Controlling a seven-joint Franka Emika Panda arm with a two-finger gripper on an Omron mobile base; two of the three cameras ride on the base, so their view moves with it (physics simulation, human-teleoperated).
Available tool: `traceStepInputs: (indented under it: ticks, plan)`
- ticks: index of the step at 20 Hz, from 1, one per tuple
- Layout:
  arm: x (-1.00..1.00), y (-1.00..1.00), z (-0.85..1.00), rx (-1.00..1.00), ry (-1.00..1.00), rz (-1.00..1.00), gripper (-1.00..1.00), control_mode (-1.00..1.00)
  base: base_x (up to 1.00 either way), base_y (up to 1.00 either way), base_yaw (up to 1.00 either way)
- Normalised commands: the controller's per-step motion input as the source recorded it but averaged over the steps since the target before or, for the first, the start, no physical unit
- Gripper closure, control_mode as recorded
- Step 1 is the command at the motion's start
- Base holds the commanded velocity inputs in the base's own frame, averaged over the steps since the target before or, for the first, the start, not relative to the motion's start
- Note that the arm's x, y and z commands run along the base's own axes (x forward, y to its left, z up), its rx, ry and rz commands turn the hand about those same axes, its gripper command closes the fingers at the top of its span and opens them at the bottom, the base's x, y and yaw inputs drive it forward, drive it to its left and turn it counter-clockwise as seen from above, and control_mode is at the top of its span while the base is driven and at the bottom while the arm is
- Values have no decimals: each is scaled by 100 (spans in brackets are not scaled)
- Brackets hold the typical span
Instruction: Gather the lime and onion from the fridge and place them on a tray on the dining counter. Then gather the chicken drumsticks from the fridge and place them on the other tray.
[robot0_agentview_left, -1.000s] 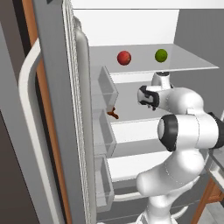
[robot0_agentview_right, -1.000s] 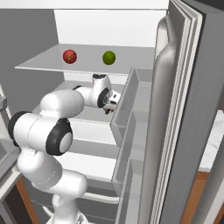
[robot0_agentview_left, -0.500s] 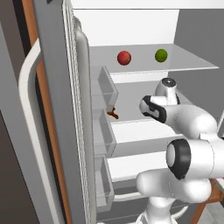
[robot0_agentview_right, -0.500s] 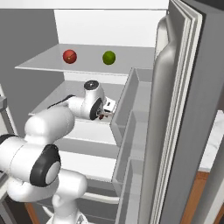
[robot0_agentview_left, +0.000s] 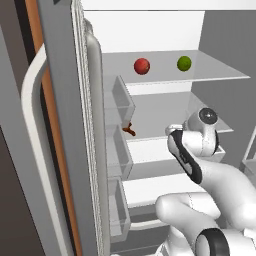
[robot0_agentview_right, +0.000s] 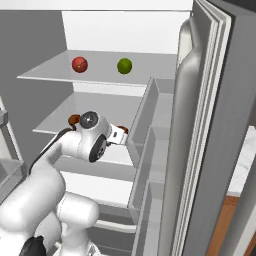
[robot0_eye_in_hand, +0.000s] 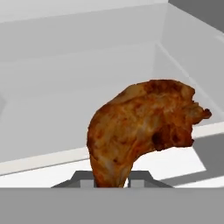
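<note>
1. You had the tall dark-grey fridge (robot0_agentview_left: 60, 150) open, its white interior and clear shelves facing the base, with door bins on both sides.
2. The small dark-red round onion (robot0_agentview_left: 142, 66) and the small bright-green round lime (robot0_agentview_left: 184, 63) sat on the upper glass shelf, well apart from each other, onion on the left and lime on the right in both base views.
3. Your white arm reached in at the level of the middle shelf, below the shelf carrying the two balls.
4. In the hand view the two-finger gripper (robot0_eye_in_hand: 111, 178) was pinched narrow on a brown roasted chicken drumstick (robot0_eye_in_hand: 144, 127); the meat rose from between the finger tips and leaned to the right of that view.
5. The drumstick in the claw hung over the white shelf, with the front lip of the shelf behind it in the hand view.
6. From the right base view, brown meat showed just beside the wrist, near the door bin (robot0_agentview_right: 150, 120) edge.
7. From the left base view, another small brown piece (robot0_agentview_left: 129, 130) lay at the left end of the middle shelf, close to the left door bins; you couldn't tell its exact shape.
</note>
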Motion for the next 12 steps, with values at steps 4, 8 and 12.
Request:
traceStepInputs:
  ticks: [4,8,12]
  plan:
    - [-49,-4,84,0,0,0,100,-100,0,0,0]
    - [-48,-5,89,0,0,0,100,-100,0,0,0]
    - [-62,0,78,0,0,0,100,-100,0,0,0]
